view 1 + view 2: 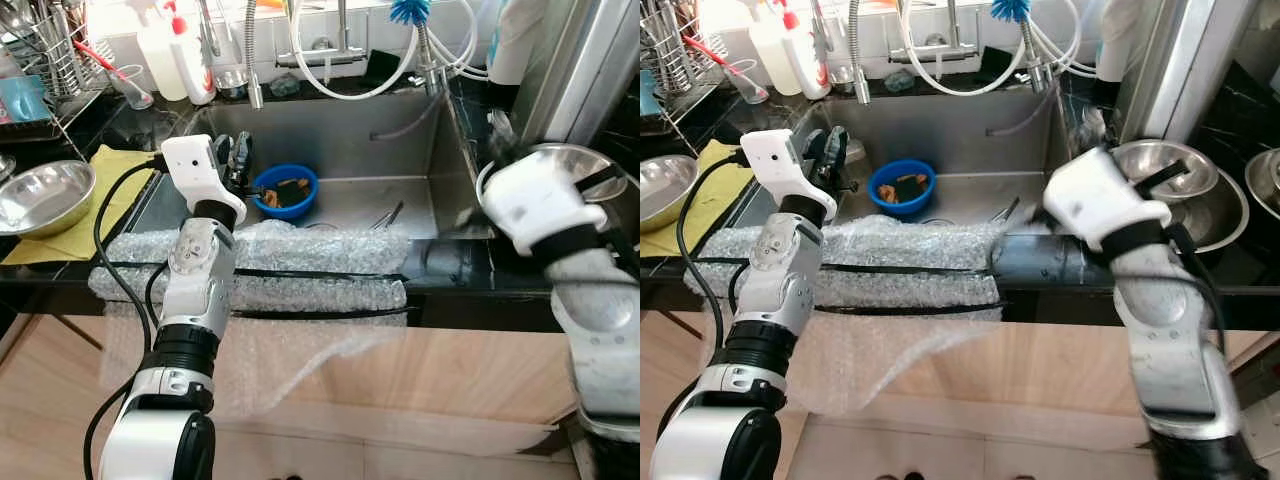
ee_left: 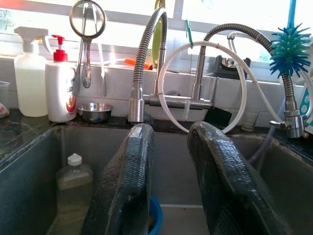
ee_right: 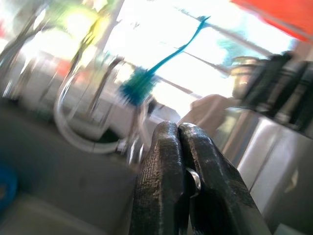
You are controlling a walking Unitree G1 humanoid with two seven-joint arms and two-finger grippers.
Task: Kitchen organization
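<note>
Bubble wrap drapes the sink's front edge at six o'clock; a yellow cloth lies at nine o'clock on the surface.

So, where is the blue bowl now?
The blue bowl sits in the sink, toward its left side, just beyond the left tool.

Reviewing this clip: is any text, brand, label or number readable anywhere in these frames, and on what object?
No text can be read.
Pump soap bottle: red and white label, print too small to read.
Spray bottle: no label visible.
Capped bottle in the sink: no legible label.
Right wrist view: blurred by motion.
</note>
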